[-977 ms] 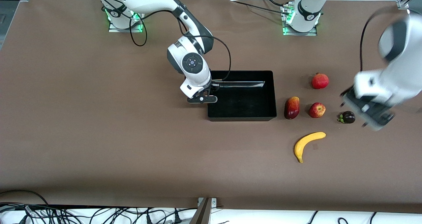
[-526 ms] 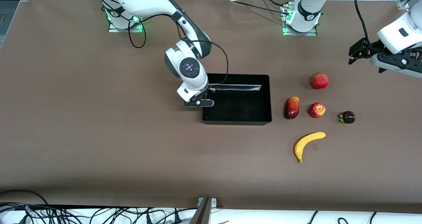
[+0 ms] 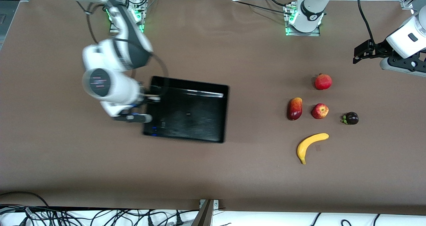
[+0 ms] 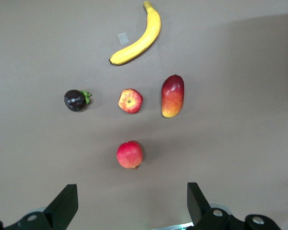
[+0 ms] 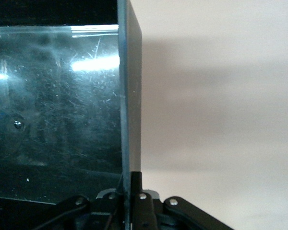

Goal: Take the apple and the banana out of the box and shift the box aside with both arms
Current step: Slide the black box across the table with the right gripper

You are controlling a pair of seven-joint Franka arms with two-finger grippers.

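**A:** Where is your box right now?

**B:** Your black box (image 3: 189,113) sits toward the right arm's end of the desk (image 3: 233,172), skewed a little against the desk's edges, and well apart from the fruit. In the front view it looks blurred, and so does the right arm. Its glossy floor shows scratches and glare; you will find no label or lettering on it that can be read.

**A:** And what has hold of it?

**B:** Your right end effector (image 5: 129,189) is pinched tight on the box's end wall, the thin wall standing upright between the two fingers (the right wrist view shows this edge-on). In the front view that same end effector (image 3: 141,101) is at the end of the box toward the right arm's side.

**A:** The other arm?

**B:** Your left end effector (image 3: 361,54) waits up in the air over the left arm's end of the desk, fingers (image 4: 62,208) spread wide and holding nothing.

**A:** Count the fruit for me.

**B:** Five pieces, one of each. Your apple (image 3: 319,111) lies between the mango (image 3: 295,108) and the mangosteen (image 3: 350,118). The pomegranate (image 3: 323,82) is farther from the front camera than the apple, and your banana (image 3: 310,146) is nearer to it. None of them touch.
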